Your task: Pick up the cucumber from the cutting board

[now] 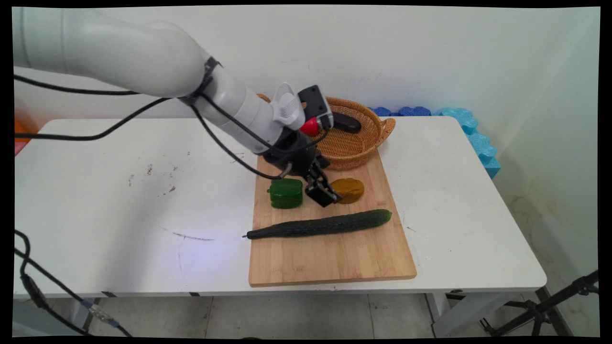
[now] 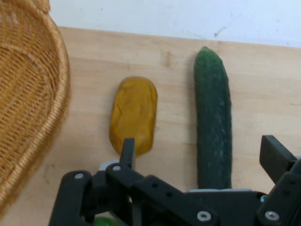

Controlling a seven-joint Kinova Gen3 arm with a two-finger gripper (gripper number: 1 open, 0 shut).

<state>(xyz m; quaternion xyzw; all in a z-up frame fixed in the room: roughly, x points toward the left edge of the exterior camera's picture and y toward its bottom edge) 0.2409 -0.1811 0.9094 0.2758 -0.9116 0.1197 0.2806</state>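
- The ochre lump lay flat on the cutting board, in the board's far half, just short of the far edge, where the wicker basket overlapped the board.
- It looked like a smooth, rounded oblong with a dull, waxy, yellow-brown skin and faint creases, lower than it was long.
- Judged from that look, it was probably light and fairly firm, perhaps a little slick. A hold across its narrow width, near the middle, seemed the safest.
- The gripper hung low over the board's far half with its fingers spread wide and nothing between them. One fingertip showed just at the lump's near end, though whether it touched could not be told.
- A green pepper sat on the board on the gripper's other side, towards the left edge.
- A long cucumber lay across the board's middle, apart from the lump.
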